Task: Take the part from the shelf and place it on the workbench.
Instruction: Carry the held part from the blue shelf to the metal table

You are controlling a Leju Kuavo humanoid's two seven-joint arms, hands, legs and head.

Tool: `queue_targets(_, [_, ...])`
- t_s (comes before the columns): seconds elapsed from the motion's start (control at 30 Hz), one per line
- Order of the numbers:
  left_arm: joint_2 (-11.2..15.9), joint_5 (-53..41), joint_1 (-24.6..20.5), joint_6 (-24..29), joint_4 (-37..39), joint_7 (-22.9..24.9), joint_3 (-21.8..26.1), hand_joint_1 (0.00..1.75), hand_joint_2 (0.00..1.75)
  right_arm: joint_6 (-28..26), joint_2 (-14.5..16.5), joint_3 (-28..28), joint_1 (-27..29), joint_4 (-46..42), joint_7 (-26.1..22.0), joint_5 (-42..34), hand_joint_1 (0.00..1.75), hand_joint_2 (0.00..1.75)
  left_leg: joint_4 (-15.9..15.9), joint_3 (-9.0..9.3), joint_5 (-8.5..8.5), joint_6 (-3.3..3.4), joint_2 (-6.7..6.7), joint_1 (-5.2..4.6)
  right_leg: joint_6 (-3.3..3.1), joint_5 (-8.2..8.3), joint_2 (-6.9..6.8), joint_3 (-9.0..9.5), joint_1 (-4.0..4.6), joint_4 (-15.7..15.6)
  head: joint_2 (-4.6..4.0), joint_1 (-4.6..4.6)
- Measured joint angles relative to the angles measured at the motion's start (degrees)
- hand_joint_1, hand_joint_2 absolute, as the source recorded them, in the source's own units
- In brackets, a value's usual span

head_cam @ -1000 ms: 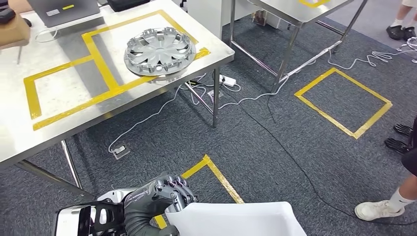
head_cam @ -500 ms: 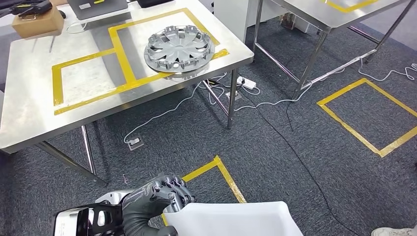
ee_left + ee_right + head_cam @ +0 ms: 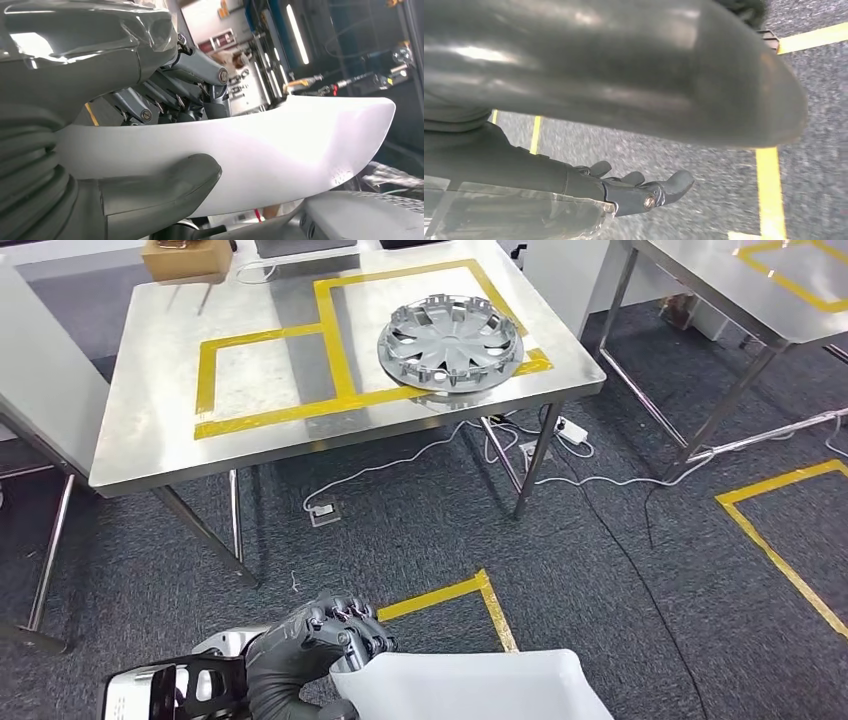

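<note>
The whole scene has swung rightward across the head view since the earlier frames, so the camera has turned; the left hand (image 3: pixel 305 655) and the white part (image 3: pixel 470 687) sit at the same spot low in the picture, grip unchanged.

The steel worktop (image 3: pixel 150 440) stands well ahead of the left hand, across a stretch of dark carpet (image 3: pixel 400 540). Yellow tape (image 3: pixel 335 335) marks rectangles on its surface. A silver wheel cover (image 3: pixel 450 343) lies on its near right part, overlapping the tape line, ahead and to the right of the hand. A cardboard box (image 3: pixel 185 258) sits at the far edge. A second steel table (image 3: pixel 720 295) stands further right, apart from the first.

White cables (image 3: pixel 400 460) and a power strip (image 3: pixel 572 429) trail on the carpet under and beside the worktop, between it and the hand. A yellow tape corner (image 3: pixel 470 590) lies on the floor just ahead of the hand.

The left hand grips the white part at its edge, fingers (image 3: pixel 200 65) over one face and thumb (image 3: pixel 165 182) under the other. The right hand (image 3: pixel 644 192) hangs above the carpet, fingers loosely extended and apart, holding nothing.
</note>
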Motion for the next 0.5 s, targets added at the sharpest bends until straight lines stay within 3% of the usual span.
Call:
queue_targets(0.03, [0.0,0.0,0.0,0.0,0.0,0.0,0.0,1.75,1.75,0.0,0.0,0.0,0.0,0.0,0.0,0.0,0.0,0.0,0.5,-0.18,-0.24,-0.46,-0.7,0.01,0.34,1.43,0.81,1.59,-0.21,-3.5,0.0,0.09])
queue_targets(0.07, [0.0,-0.1,0.1,0.0,0.0,0.0,0.0,1.75,1.75,0.0,0.0,0.0,-0.1,0.0,0.0,0.0,0.0,0.0,0.9,-0.44,-0.45,-0.88,-1.26,-0.02,0.26,2.26,1.46,2.62,-0.31,-5.7,0.0,0.13])
queue_targets(0.1, [0.0,-0.1,0.2,0.0,0.0,0.0,0.1,1.75,1.75,0.1,0.0,0.0,-0.1,0.0,0.0,0.0,0.0,0.0,1.2,-0.71,-0.58,-1.22,-1.69,-0.06,-0.13,2.49,1.89,2.99,-0.24,-6.5,0.0,0.12])
queue_targets(0.17, [0.1,-0.2,0.3,0.0,-0.1,-0.1,0.2,1.75,1.75,0.1,0.2,0.0,-0.2,0.0,0.1,0.1,0.0,0.0,1.3,-1.03,-0.59,-1.62,-2.24,0.07,-1.21,2.53,1.19,3.03,-0.02,-6.4,0.0,-0.01])
queue_targets(0.23, [0.2,-0.1,0.3,0.0,-0.1,-0.1,0.3,1.75,1.75,0.1,0.2,0.0,-0.3,0.0,0.0,0.1,0.0,0.0,2.7,-1.65,-1.49,-2.09,-0.1,0.18,-2.03,2.54,0.33,3.24,-0.03,-6.5,0.0,-0.22])
queue_targets(0.3, [0.2,-0.1,0.3,0.0,-0.2,-0.1,0.4,1.75,1.75,0.1,0.2,0.0,-0.2,0.0,0.0,0.2,0.0,0.0,8.4,-4.24,-4.47,-2.51,3.38,0.17,-2.69,2.36,-0.72,3.45,0.22,-6.5,0.0,-0.43])
queue_targets(0.37, [0.3,-0.1,0.3,0.0,-0.2,-0.2,0.4,1.75,1.75,0.1,0.2,0.0,0.0,0.0,0.0,0.1,0.0,0.0,16.0,-8.19,-7.59,-2.65,4.7,0.25,-3.11,2.13,-2.03,3.52,0.66,-6.5,0.0,-0.5])
queue_targets(0.4, [0.3,-0.1,0.4,0.0,-0.2,-0.2,0.4,1.75,1.75,0.1,0.2,0.0,0.1,0.0,0.0,0.1,0.0,0.0,18.0,-9.36,-7.92,-2.54,4.84,0.25,-3.26,2.02,-2.73,3.56,0.88,-6.5,0.0,-0.5])
queue_targets(0.43, [0.3,-0.1,0.4,0.0,-0.2,-0.2,0.4,1.75,1.75,0.1,0.3,0.0,0.1,0.0,0.0,0.1,0.0,0.0,17.7,-9.38,-7.15,-2.27,4.94,0.19,-3.4,1.9,-3.42,3.66,1.12,-6.5,0.0,-0.51])
queue_targets(0.5, [0.3,-0.1,0.3,0.0,-0.2,-0.2,0.4,1.75,1.75,0.1,0.3,0.0,0.0,0.0,0.0,0.1,0.0,0.0,11.1,-6.06,-3.43,-0.96,6.04,-0.33,-3.65,1.6,-4.64,4.05,1.58,-6.6,0.0,-0.51])
